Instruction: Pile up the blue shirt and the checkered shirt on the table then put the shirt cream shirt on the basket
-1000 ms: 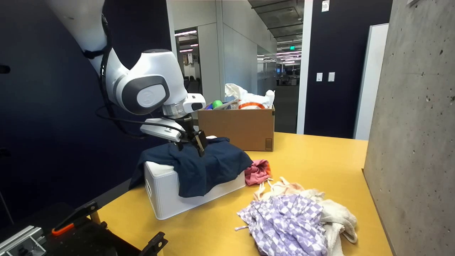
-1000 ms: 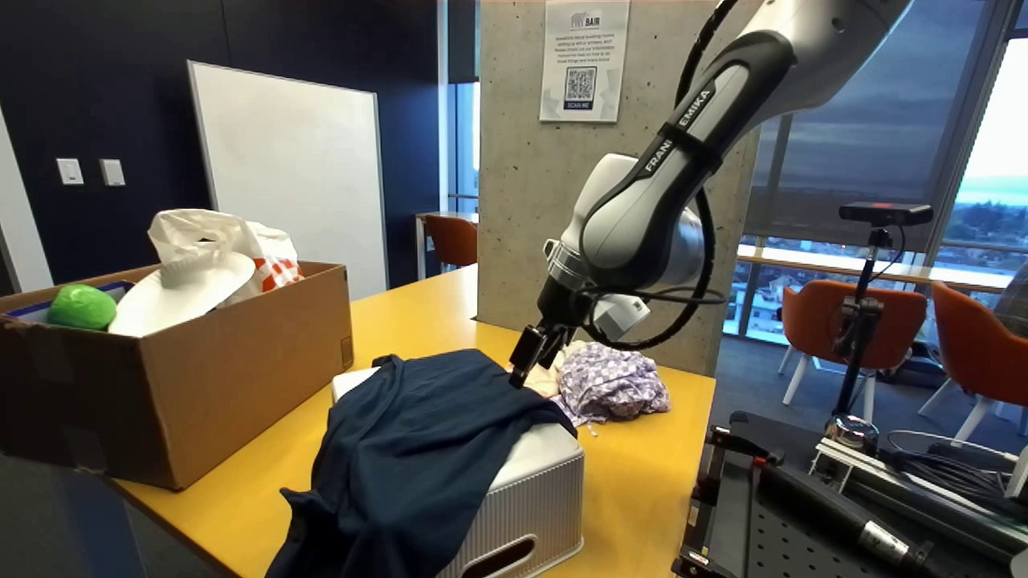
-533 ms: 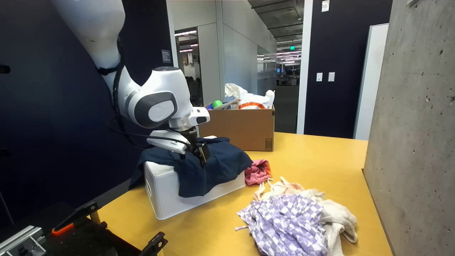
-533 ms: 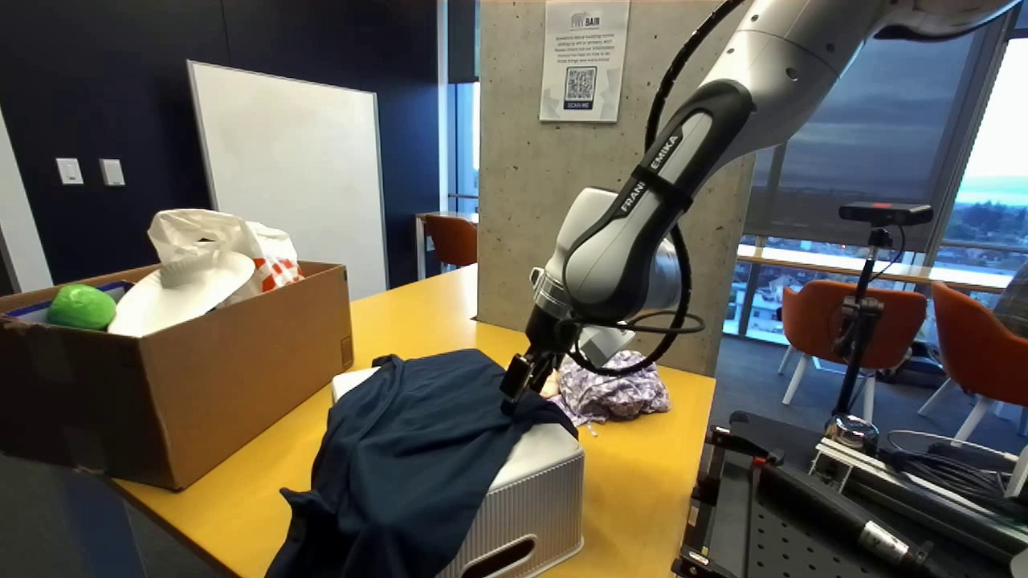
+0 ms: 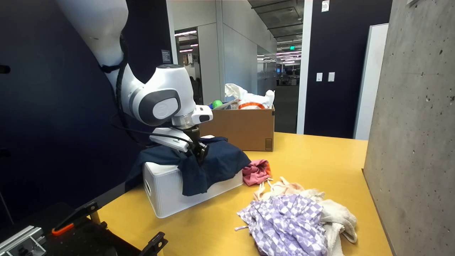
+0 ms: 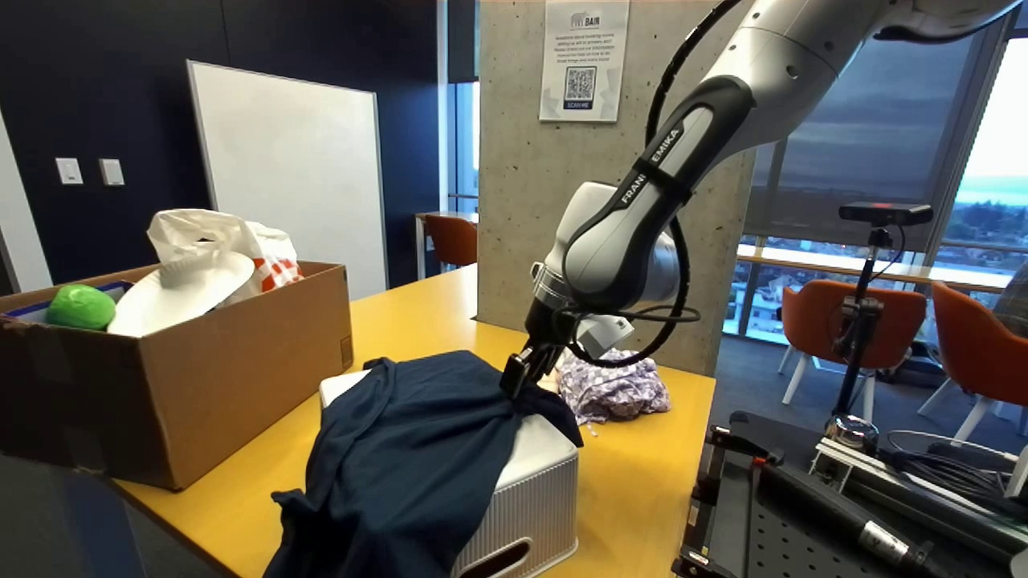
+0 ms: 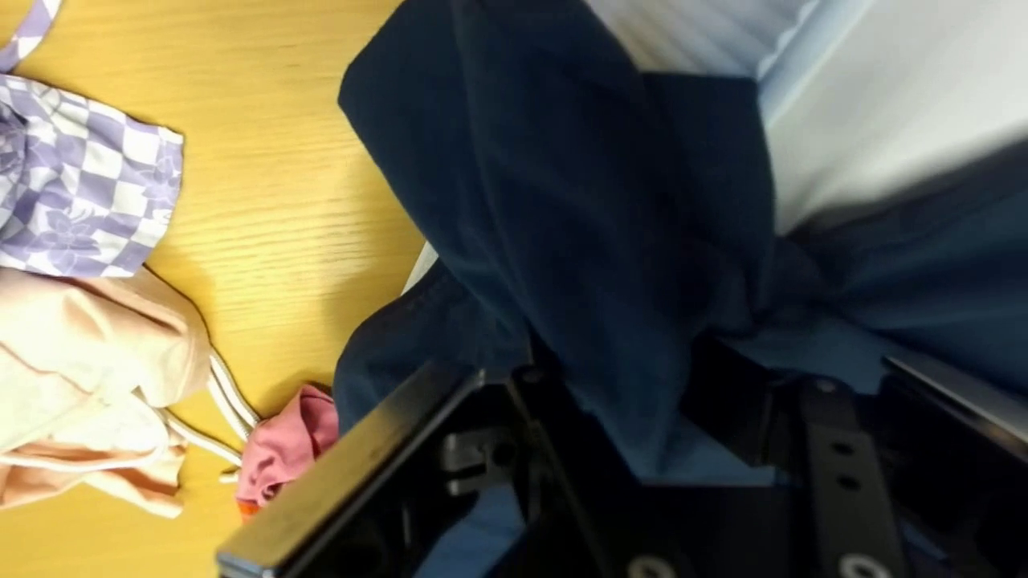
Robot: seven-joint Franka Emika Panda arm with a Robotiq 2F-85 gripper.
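Note:
The dark navy blue shirt drapes over the white basket, which looks upside down, its handle slot low in the side in an exterior view. My gripper sits at the shirt near one top edge of the basket. In the wrist view a fold of the blue shirt is bunched between the fingers of my gripper, which is closing on it. The checkered shirt lies crumpled on the yellow table. Partly beneath it shows the cream shirt.
A pink-red cloth lies against the basket's end. Peach cloth with cords lies beside the checkered shirt. A brown cardboard box full of items stands behind the basket. A concrete pillar rises at the table's edge.
My gripper has come down onto the blue shirt, and its fingers have drawn together with cloth between them. The shirt and the basket under it have shifted slightly.

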